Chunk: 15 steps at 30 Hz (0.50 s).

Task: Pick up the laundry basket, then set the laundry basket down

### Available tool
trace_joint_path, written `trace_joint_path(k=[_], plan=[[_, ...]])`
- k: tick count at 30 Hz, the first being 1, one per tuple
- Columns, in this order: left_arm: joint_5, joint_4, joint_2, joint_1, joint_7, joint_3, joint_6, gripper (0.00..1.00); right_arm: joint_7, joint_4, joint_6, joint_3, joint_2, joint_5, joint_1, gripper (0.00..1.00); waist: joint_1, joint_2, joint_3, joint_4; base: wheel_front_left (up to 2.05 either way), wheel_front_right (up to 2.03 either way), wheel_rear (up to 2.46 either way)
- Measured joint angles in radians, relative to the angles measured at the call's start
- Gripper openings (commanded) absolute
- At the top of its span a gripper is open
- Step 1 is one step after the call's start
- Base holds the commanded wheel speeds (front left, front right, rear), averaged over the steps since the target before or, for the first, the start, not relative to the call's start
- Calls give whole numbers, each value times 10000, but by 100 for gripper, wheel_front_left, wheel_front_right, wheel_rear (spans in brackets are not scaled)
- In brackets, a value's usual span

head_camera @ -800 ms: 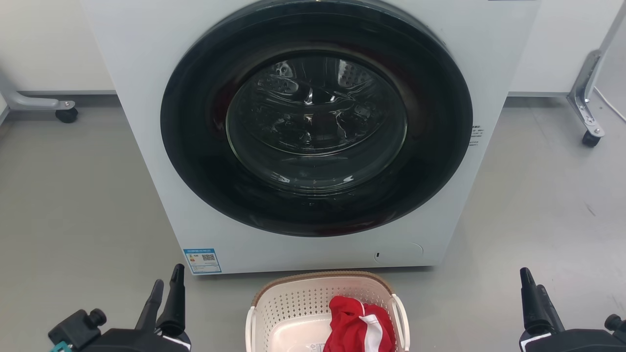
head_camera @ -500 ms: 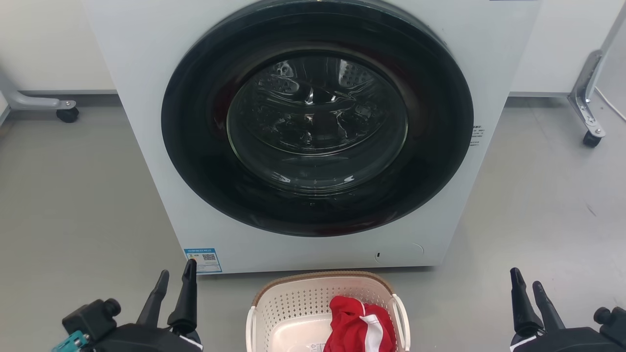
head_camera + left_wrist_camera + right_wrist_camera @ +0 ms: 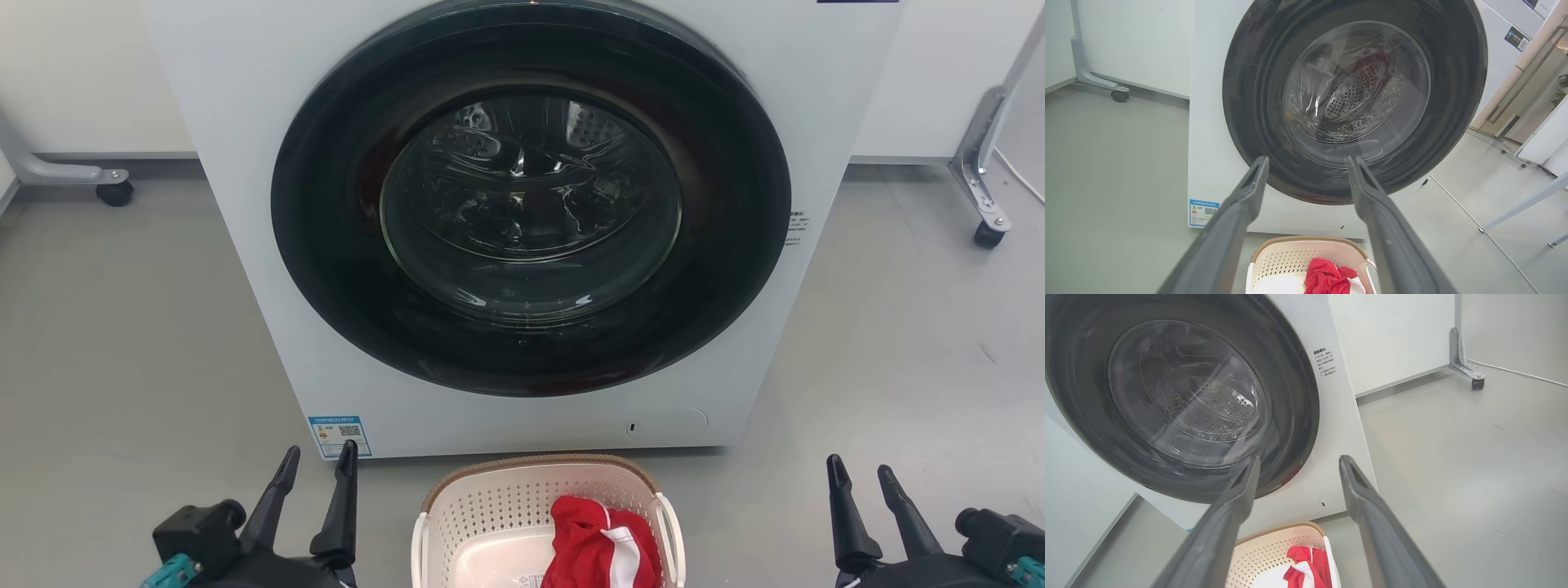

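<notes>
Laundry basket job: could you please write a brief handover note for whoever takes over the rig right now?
Left hand: open, empty, left of the laundry basket, apart from it.
Right hand: open, empty, farther off on the basket's right.
Basket: on the floor before the washing machine, red garment inside.
Done: nothing yet; basket not gripped.
Left: grasp, lift, set it down.

A test bay staged as a laundry corner: washing machine point(image 3: 245, 122) at 12 o'clock on bare grey floor point(image 3: 122, 367), white partitions point(image 3: 939, 82) on castored metal feet point(image 3: 980, 171) at 10 and 2.
</notes>
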Motion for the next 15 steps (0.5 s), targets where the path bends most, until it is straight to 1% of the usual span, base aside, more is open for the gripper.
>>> trace_joint_path(k=[6, 9, 13, 15], plan=[[757, 144, 90, -47, -194, -299, 180, 100, -219, 153, -165, 301, -150, -826, -55, 100, 0, 0, -8, 5, 0, 0, 0], [922, 199, 104, -69, -205, -374, 265, 100, -295, 186, -199, 383, -178, -1022, -111, 100, 0, 0, -11, 8, 0, 0, 0], [1398, 322, 165, -138, -215, -535, 389, 100, -435, 265, -267, 577, -251, -1549, -137, 100, 0, 0, -19, 13, 0, 0, 0], [1565, 389, 165, -143, -217, -606, 449, 100, -487, 290, -351, 654, -286, -1801, -137, 100, 0, 1, -24, 17, 0, 0, 0]])
